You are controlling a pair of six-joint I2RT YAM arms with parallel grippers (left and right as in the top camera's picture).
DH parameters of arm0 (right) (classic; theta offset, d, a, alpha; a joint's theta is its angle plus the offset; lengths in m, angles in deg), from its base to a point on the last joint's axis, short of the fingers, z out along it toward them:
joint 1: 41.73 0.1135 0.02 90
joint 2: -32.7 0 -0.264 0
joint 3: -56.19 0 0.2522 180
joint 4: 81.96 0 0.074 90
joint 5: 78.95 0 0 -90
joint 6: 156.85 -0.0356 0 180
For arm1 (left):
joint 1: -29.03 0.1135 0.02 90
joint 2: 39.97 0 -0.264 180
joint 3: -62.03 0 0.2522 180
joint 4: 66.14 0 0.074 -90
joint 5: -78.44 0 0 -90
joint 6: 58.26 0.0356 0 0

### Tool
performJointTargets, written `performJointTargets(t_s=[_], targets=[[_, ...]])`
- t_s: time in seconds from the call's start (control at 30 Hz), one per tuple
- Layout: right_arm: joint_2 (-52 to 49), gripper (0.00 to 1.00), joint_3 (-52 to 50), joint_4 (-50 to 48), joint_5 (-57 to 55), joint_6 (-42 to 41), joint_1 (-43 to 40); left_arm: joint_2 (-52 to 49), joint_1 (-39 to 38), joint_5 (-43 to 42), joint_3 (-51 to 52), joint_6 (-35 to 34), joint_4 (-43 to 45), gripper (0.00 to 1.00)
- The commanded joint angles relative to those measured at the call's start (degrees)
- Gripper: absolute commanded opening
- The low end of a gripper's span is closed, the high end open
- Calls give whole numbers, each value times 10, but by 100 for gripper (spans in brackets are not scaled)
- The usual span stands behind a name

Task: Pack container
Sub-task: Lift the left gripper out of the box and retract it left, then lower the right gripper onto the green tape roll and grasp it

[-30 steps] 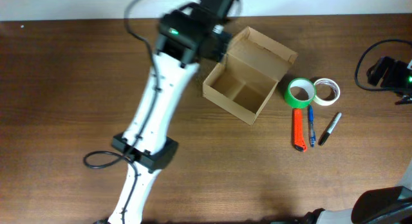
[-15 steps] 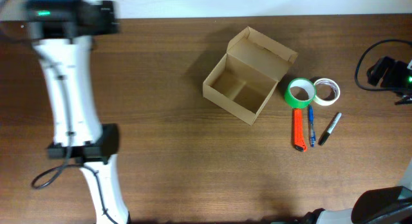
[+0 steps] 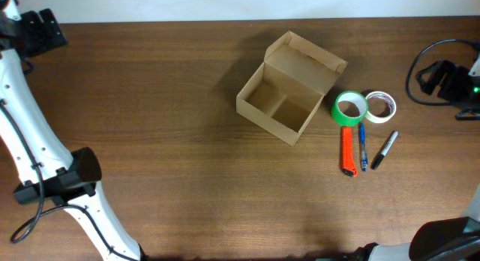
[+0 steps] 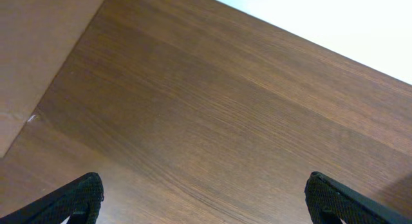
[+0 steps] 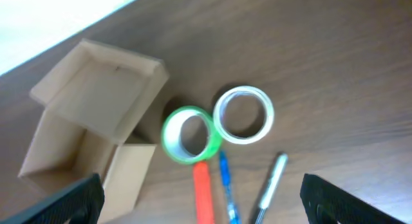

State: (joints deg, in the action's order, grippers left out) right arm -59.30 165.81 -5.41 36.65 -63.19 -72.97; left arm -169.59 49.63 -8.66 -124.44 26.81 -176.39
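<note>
At the table's far left, the white left arm's black two-finger gripper [image 4: 206,205] hung over the bare brown wooden table [image 3: 172,148], fingers released wide with nothing between them. Right of centre sat the plain tan cardboard container [image 3: 267,121], its flap lid open and its inside empty. Just beside it lay a green tape roll [image 3: 337,111] touching a white tape roll [image 3: 391,107], with an orange cutter [image 3: 346,152], blue pen [image 3: 362,147] and black marker [image 3: 385,149] below. At the far right, the right gripper [image 5: 206,201] was likewise spread and empty.
</note>
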Motion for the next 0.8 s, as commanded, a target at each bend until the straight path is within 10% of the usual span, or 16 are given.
performJointTargets(t_s=[0.0, 0.27, 0.33, 0.77], targets=[[-3, 96, 10, 43, -32, 4, 65, 17, 12, -12, 2, 5, -2, 100], [-6, 99, 2, 42, -156, 7, 257, 17, 12, -12, 2, 5, -2, 100], [-12, 86, 2, 13, -157, 4, 281, 17, 12, -12, 2, 5, -2, 100], [-207, 71, 2, 39, -246, -160, 257, 17, 12, -12, 2, 5, -2, 100]])
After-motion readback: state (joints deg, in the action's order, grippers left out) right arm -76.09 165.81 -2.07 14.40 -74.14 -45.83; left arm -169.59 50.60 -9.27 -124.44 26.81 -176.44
